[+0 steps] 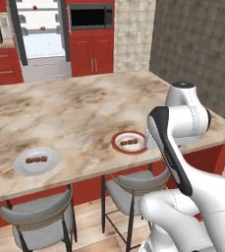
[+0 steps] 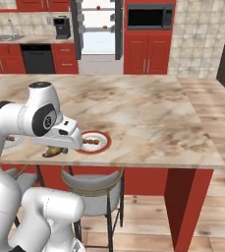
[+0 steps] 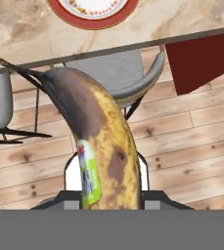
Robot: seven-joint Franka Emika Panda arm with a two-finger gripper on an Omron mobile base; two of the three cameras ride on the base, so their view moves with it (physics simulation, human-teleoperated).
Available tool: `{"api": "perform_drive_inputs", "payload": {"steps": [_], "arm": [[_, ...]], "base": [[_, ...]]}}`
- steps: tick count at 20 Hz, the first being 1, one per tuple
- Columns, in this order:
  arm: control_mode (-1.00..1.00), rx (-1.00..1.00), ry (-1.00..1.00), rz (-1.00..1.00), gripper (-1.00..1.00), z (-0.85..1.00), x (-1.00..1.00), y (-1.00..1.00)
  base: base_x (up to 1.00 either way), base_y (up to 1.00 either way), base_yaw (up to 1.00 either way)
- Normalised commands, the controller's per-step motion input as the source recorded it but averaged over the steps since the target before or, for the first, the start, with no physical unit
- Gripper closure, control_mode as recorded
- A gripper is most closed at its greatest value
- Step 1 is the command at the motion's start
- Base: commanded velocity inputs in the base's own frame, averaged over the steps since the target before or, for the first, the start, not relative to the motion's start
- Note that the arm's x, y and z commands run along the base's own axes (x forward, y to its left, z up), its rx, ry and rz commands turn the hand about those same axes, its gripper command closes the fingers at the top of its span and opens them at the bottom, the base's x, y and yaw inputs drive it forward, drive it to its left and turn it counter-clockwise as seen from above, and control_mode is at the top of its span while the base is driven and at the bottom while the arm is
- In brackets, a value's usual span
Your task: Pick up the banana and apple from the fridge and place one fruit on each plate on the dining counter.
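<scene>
The long marbled desk [image 1: 74, 113] carries both plates: the plain pale plate [image 1: 36, 161] at the near left, the red-rimmed plate [image 2: 94, 141] just beside the arm. Each holds small brown bits. The pincer [image 3: 106, 197] is clamped on the banana [image 3: 96, 146] at the desk's near edge (over the stools and floor) — so carry it forward over the red-rimmed plate, lower, then release gently — clear of the rim.

The banana [image 3: 101, 146] carries a small green, red and blue sticker — its print too blurred to read.
</scene>
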Motion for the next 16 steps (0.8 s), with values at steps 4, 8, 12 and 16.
{"api": "perform_drive_inputs", "payload": {"steps": [4,8,12,16], "arm": [[1.0,0.0,0.0,0.0,1.0,0.0,0.0,0.0],[1.0,0.0,0.0,0.0,1.0,0.0,0.0,0.0],[1.0,0.0,0.0,0.0,1.0,0.0,0.0,0.0],[1.0,0.0,0.0,0.0,1.0,0.0,0.0,0.0]], "base": [[0.61,0.38,-0.14],[0.52,0.17,-0.06],[0.52,0.21,-0.02],[0.43,0.07,-0.01]]}}
